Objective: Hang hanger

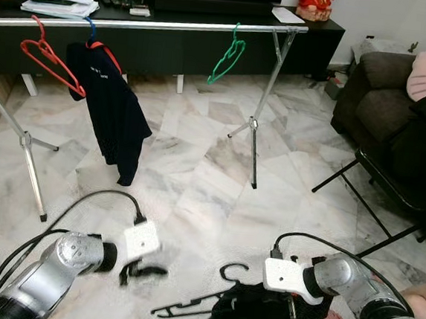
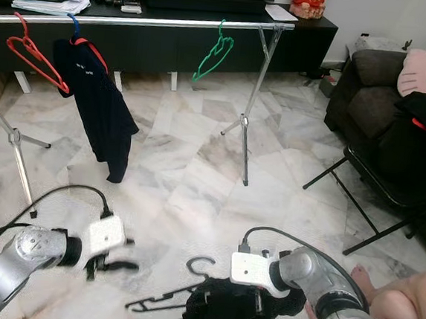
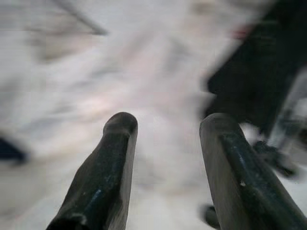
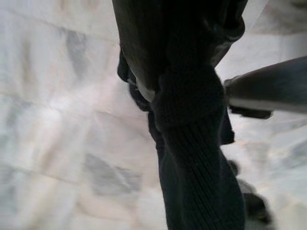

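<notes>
A clothes rail (image 1: 172,24) runs across in front of a low cabinet (image 1: 211,14). On it hang, from left to right, an empty hanger (image 1: 50,59), a shirt (image 1: 109,109) and another hanger (image 1: 228,55). A sofa (image 1: 383,88) stands at the right. Above the floor (image 1: 196,180), a hanger (image 1: 201,296) hangs between the left gripper (image 1: 143,271) and the right gripper (image 1: 289,308), touching a dark garment (image 1: 259,316).

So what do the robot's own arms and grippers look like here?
Both arms are rounded silver metal cylinders with dark joint bands. Each ends in a white boxy wrist block, and a black cable loops out of each block back along the arm. The left gripper and right gripper are black; the left wrist view shows two long, glossy black fingers with rounded tips.
</notes>
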{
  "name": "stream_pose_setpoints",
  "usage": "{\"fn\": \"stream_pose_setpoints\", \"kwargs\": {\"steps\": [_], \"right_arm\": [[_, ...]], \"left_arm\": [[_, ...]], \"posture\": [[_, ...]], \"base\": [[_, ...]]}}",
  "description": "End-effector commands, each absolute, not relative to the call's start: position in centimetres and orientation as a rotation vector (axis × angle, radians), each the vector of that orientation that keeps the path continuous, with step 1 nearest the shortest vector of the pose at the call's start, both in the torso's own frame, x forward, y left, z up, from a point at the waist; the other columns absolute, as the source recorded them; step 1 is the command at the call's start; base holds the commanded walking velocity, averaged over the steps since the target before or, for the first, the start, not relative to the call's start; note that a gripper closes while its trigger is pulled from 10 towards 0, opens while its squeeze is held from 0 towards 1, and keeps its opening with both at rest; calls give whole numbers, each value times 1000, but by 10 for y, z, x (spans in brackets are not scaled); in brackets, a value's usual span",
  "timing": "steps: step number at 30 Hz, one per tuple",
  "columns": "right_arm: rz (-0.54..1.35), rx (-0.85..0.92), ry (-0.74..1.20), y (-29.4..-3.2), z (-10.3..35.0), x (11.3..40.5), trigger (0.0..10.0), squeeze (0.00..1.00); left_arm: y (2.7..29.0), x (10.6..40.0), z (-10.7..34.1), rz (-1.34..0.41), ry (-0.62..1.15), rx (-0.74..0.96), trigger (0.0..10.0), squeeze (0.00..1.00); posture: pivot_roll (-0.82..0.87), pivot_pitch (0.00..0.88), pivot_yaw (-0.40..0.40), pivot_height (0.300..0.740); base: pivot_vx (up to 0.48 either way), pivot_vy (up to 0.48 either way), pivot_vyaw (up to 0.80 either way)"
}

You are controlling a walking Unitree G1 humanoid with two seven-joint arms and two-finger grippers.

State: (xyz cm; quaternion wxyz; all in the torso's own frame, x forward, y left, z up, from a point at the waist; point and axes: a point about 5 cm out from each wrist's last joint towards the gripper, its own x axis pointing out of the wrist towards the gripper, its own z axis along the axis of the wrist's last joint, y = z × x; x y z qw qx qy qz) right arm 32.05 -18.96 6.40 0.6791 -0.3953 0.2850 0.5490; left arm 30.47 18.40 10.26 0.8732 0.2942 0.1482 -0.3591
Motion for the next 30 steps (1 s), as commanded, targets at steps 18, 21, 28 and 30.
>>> {"fn": "stream_pose_setpoints", "kwargs": {"steps": [18, 21, 28, 30], "right_arm": [[997, -923, 516, -210, 122, 357, 0, 0], [1014, -921, 451, -203, 142, 366, 0, 0], [1029, -916, 348, -189, 168, 376, 0, 0], [1063, -865, 295, -180, 177, 378, 0, 0]], "left_arm": [[238, 295, 50, -32, 304, 220, 10000, 0], [226, 284, 31, -121, 352, 228, 10000, 0], [210, 273, 11, -180, 392, 211, 10000, 0], [204, 272, 7, -205, 391, 206, 10000, 0]], "posture": [[-11, 106, -102, 740], [-16, 106, -108, 740], [-23, 103, -119, 740], [-23, 101, -121, 740]], "base": [[0, 0, 0], [0, 0, 0], [0, 0, 0], [0, 0, 0]]}}
